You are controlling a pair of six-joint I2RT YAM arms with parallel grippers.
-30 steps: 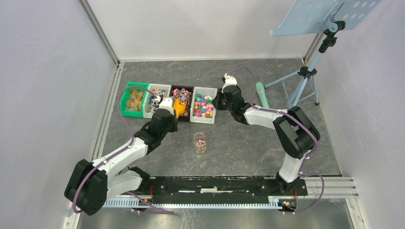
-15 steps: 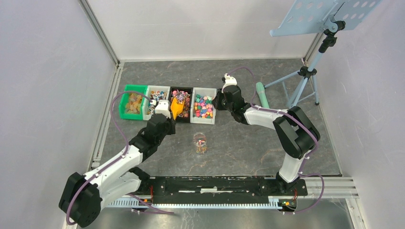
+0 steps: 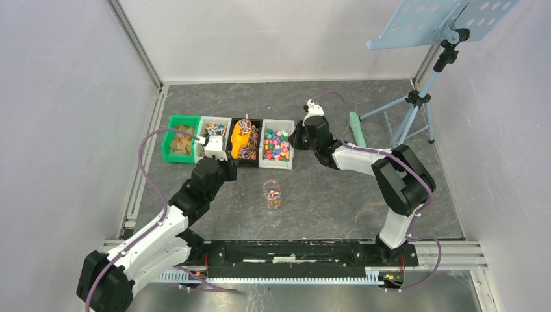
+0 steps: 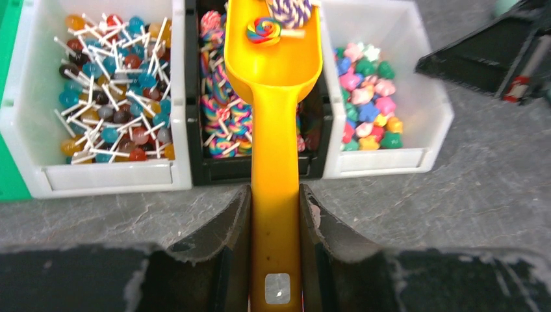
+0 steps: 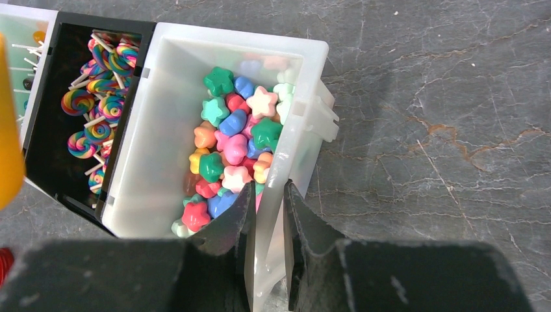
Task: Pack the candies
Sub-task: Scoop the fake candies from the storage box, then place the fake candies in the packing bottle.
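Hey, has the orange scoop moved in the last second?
Yes. The orange scoop has moved up over the black bin.

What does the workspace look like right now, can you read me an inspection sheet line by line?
Surface: grey stone-patterned table.
Job's things: star candies in the right white bin; swirl lollipops in the black bin; round lollipops in the left white bin; glass jar in front, a few candies inside.
Clutter: green cylindrical object lying on the table beyond the right arm.
Pincers: left pincer shut on the orange scoop, which carries swirl lollipops above the black bin; right pincer shut on the right white bin's wall.
Cables: purple cable looping beside the left arm; another along the right arm.
Surroundings: blue music stand; pale enclosure walls.
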